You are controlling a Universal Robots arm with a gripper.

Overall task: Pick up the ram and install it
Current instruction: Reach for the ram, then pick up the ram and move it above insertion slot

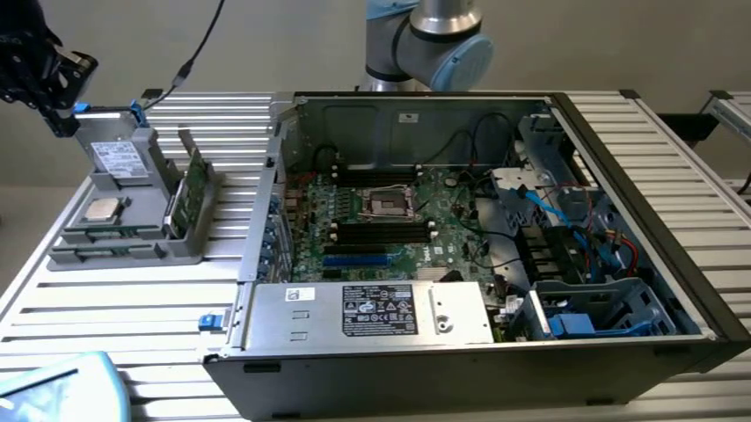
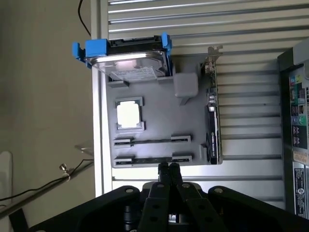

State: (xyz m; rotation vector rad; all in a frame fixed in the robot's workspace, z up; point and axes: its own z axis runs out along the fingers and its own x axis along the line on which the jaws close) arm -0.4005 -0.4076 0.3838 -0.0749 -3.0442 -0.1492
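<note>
The ram shows as thin green strips on edge in the two long slots of a grey holder (image 1: 176,251): one stick (image 1: 104,255) at its front, seen edge-on as a dark line (image 2: 152,159) in the wrist view. My gripper (image 1: 59,123) hangs high over the holder's near end in the exterior view's left. Its black fingers (image 2: 164,176) are pressed together with nothing between them, and the tips of my gripper (image 2: 168,168) point near the front ram slot. Inside the open computer case, black memory slots (image 1: 382,230) lie on the motherboard.
The holder also carries a hard drive in blue brackets (image 2: 128,58), a square processor (image 2: 129,114) and a tall green card with a metal bracket (image 2: 212,116). In the case (image 1: 657,220) are a silver power supply (image 1: 375,312) and loose cables. The arm's base (image 1: 423,44) stands behind.
</note>
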